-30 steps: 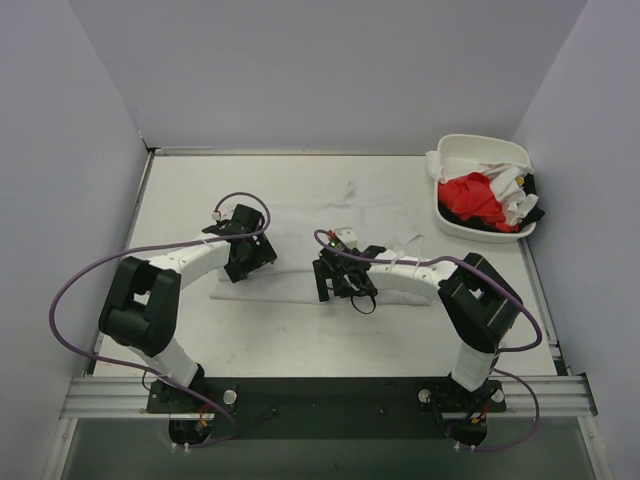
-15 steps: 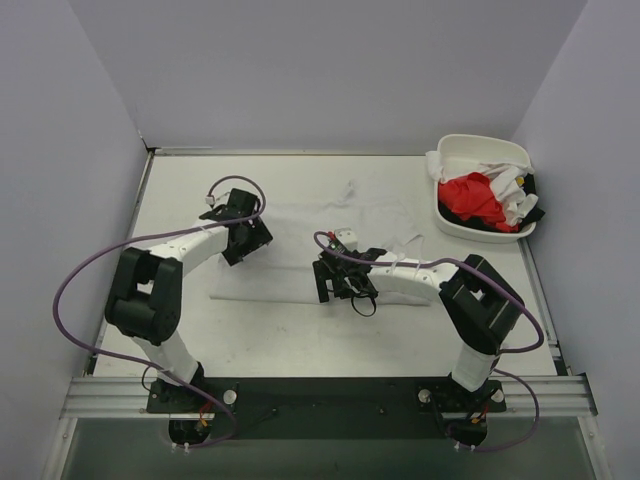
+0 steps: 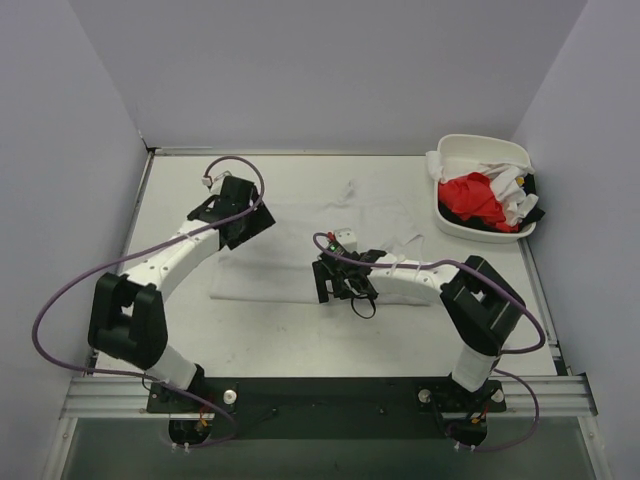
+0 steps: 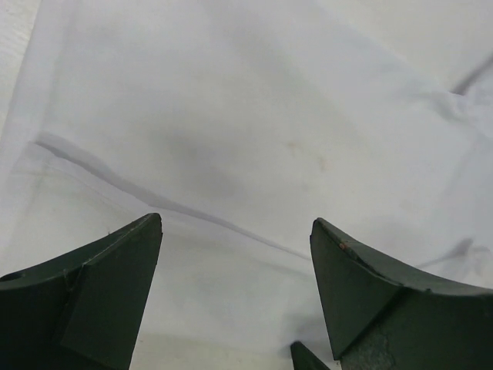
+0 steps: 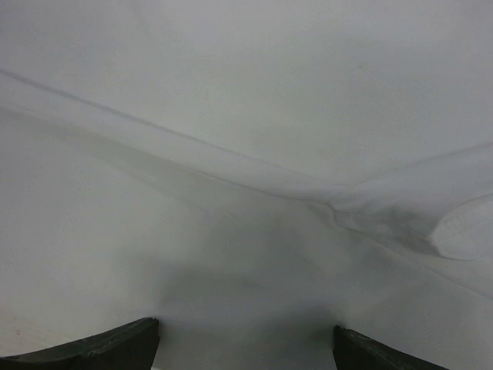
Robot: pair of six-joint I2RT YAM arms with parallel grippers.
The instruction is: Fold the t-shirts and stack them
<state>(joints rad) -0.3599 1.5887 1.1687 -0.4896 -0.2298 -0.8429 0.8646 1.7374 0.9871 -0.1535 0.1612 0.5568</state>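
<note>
The white t-shirt [image 3: 300,245] lies spread on the table [image 3: 300,345], under both claws, with a doubled-over layer along its near part. That suggests the folding is only partly done.

The left claw [image 4: 236,227] hangs over the shirt's left portion. Its fingers are parted and nothing is between them. A layered hem edge [image 4: 154,202] runs across just ahead of its tips, but the claw is rising away from the shirt.

The right claw [image 5: 245,327] sits low over the near-right part of the same shirt, also spread wide and empty. I cannot tell whether it touches the cloth. A long crease [image 5: 192,150] crosses in front of it and ends in a small bunched lump off to its right, likely a spot that needs flattening or gripping.

The red t-shirt [image 3: 472,197] and other shirts are heaped in the white tub [image 3: 470,143], well beyond the right claw and to its right, waiting their turn. No folded stack is in sight.
</note>
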